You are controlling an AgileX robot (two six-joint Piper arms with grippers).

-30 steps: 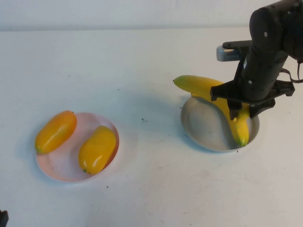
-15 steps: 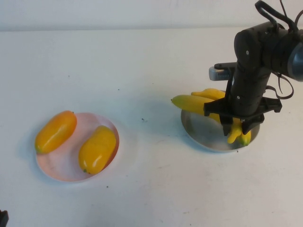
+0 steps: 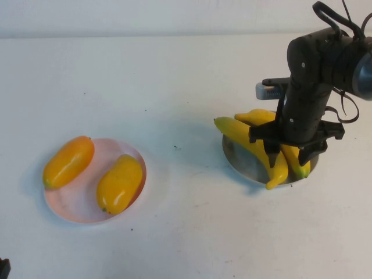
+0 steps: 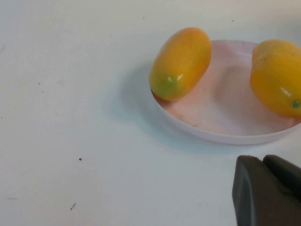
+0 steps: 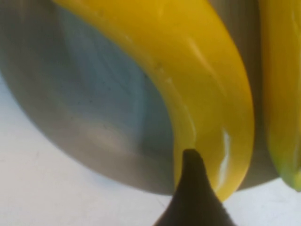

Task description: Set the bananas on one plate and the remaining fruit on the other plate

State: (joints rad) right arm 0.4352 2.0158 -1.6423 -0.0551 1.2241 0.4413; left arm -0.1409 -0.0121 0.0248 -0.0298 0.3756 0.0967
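Two bananas lie on the grey plate at the right. The front banana crosses the plate and its tip hangs over the near rim. The second banana lies behind it. My right gripper stands open over them, its fingers straddling the front banana. The right wrist view shows that banana beside one fingertip. Two mango-like fruits, one orange and one yellower, lie on the pink plate. My left gripper is parked, shut, near that plate.
The white table stretches between the two plates. The left arm shows only as a dark bit at the near left corner.
My right gripper has lowered the banana onto the grey plate beside the other one, and its fingers have spread off it. The left arm and the pink plate's fruit have not moved.
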